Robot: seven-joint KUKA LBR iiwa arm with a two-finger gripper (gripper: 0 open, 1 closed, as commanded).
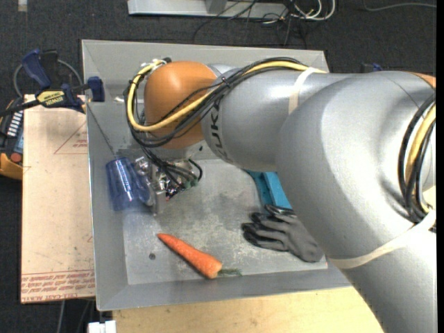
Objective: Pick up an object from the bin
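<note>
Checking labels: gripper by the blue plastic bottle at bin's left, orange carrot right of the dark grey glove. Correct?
No: camera view shows the orange tapered carrot left of the dark grey fabric glove. The gripper is by the blue plastic bottle, left in the bin.

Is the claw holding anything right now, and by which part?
Cannot tell: the claw is down beside the blue plastic container at the left of the bin.

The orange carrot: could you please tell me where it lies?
In the camera view, the orange carrot lies by the grey metal bin's lower wall, left of the dark grey glove.
</note>
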